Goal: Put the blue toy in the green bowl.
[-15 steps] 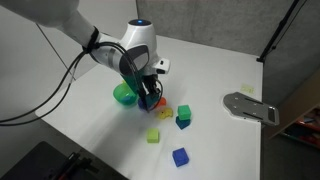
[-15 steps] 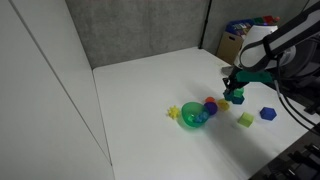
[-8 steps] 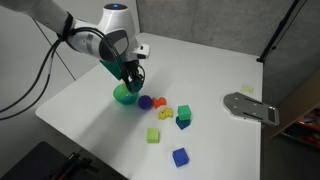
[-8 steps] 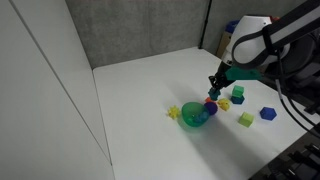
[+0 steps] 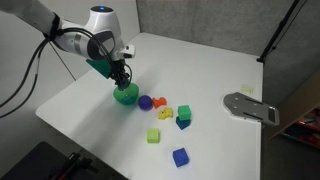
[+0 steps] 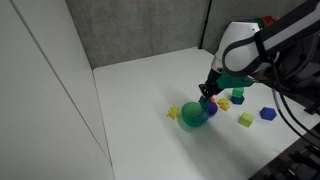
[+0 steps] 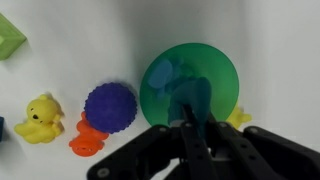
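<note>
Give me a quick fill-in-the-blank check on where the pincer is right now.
The pincer, closed on the blue toy, hangs over the ____ bowl. Next to the bowl lies a ____ ball. In the wrist view the duck is ____.
Missing: green; purple; yellow.

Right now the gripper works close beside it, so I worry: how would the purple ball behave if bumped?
The purple ball looks round, so it would probably roll away. Its bumpy surface suggests soft rubber, likely light. The orange toy beside it might slow it.
</note>
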Robot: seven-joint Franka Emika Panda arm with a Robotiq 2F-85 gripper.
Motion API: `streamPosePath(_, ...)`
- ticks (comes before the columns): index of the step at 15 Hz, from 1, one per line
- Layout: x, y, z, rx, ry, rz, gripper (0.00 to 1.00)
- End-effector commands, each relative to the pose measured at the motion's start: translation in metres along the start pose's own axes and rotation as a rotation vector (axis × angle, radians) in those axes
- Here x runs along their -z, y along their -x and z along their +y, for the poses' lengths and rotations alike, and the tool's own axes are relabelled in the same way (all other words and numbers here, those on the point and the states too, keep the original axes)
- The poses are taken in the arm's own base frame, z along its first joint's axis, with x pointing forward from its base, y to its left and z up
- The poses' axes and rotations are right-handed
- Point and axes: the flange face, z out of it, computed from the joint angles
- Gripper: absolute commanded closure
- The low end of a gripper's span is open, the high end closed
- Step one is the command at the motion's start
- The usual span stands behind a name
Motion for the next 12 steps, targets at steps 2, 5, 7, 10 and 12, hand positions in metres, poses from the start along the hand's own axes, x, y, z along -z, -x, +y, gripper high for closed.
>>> streamPosePath(2, -0.026, -0.008, -0.018, 0.036, 0.0, -0.029, 0.95)
streamPosePath(5, -0.039, -0.009, -0.023, 0.034, 0.011, -0.048, 0.57)
streamPosePath(7, -0.043, -0.01, -0.024, 0.032, 0.018, -0.053, 0.41)
streamPosePath(10, -0.037, -0.014, -0.019, 0.024, 0.012, -0.057, 0.17)
streamPosePath(12, -0.03, -0.018, -0.012, 0.013, 0.007, -0.062, 0.02)
